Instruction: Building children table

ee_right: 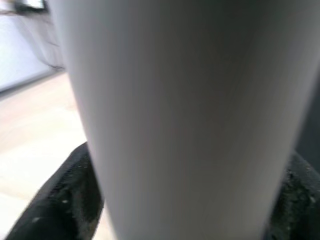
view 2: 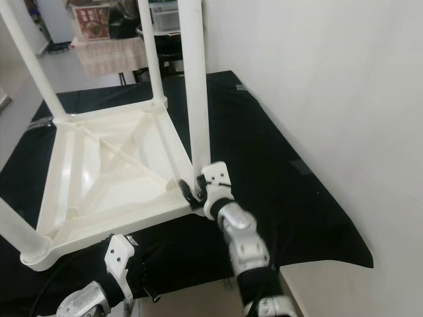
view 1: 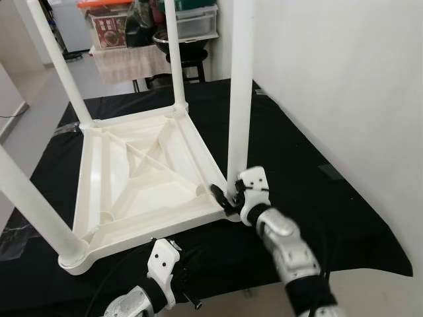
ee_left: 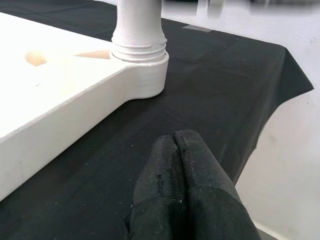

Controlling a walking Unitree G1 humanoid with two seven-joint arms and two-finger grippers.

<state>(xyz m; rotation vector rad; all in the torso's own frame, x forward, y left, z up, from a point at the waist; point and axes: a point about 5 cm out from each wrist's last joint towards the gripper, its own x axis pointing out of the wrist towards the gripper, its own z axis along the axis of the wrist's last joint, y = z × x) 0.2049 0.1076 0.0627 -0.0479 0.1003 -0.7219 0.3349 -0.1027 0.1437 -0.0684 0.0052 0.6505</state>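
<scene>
A white children's table [view 1: 142, 178] lies upside down on a black cloth [view 1: 310, 172], with its legs pointing up. My right gripper [view 1: 228, 197] is open around the base of the near-right leg [view 1: 241, 86], just above its corner socket. In the right wrist view the leg [ee_right: 185, 110] stands between the black fingers [ee_right: 60, 200]. My left gripper [ee_left: 174, 137] is shut on nothing, low over the cloth by the table's front edge [view 1: 158, 231]. In the left wrist view a leg base [ee_left: 139, 30] sits in a corner socket ahead of it.
A white wall [view 1: 344, 66] runs close along the right side. Plastic storage boxes [view 1: 109, 23] and a dark stool [view 1: 182, 63] stand at the back. The cloth's front edge [view 1: 357, 274] ends near my body. The near-left leg [view 1: 33, 198] rises at the left.
</scene>
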